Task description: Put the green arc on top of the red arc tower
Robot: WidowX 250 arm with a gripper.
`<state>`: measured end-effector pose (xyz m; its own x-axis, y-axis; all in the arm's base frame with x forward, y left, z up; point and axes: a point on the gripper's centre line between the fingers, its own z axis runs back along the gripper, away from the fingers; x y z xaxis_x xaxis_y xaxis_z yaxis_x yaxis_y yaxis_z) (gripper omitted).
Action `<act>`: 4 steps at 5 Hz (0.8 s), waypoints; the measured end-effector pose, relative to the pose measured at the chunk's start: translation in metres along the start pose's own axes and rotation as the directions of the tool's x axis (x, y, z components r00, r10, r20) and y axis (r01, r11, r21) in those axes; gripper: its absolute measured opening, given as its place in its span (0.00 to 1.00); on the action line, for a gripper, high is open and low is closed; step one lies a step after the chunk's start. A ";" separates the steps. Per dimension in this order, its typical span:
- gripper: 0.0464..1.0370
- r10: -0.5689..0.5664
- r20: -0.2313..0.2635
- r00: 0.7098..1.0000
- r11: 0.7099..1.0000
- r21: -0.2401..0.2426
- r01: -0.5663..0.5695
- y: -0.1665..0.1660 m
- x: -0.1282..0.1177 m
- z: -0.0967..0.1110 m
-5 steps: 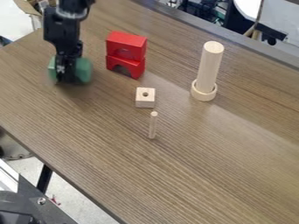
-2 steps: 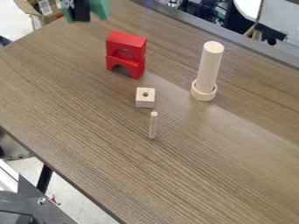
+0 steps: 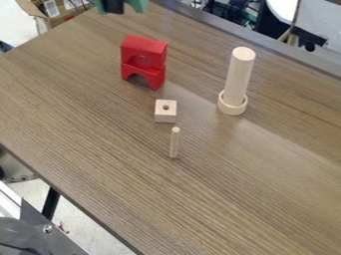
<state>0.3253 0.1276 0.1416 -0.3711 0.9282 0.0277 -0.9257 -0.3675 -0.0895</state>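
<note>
At the top edge of the camera view, left of centre, the black gripper [image 3: 114, 6] is shut on the green arc [image 3: 138, 5], and only their lower parts show. Both hang in the air, above and slightly left of the red arc tower [image 3: 144, 61], not touching it. That tower is two red arcs stacked upright, the upper one [image 3: 143, 48] resting on the lower one [image 3: 156, 78], with an opening under each.
A wooden cube with a hole [image 3: 166, 110] lies just below the tower, and a thin peg [image 3: 174, 142] stands below that. To the right, a tall wooden cylinder [image 3: 239, 77] stands in a wooden ring [image 3: 232, 107] on the brown table [image 3: 220, 199].
The gripper has lifted the green arc from the table's left part to the top edge of the view, then shifted a little further up and right. The red tower has stayed still.
</note>
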 end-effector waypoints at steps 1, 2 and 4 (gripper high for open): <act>0.56 -0.048 0.061 0.997 0.999 0.026 0.047 -0.006 -0.012 -0.006; 0.56 -0.069 0.080 0.994 0.997 0.044 0.065 -0.009 -0.020 -0.015; 0.56 -0.048 0.108 0.993 0.998 0.049 0.043 -0.016 -0.018 -0.029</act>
<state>0.3493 0.1183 0.1135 -0.3317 0.9330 0.1398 -0.9433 -0.3295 -0.0392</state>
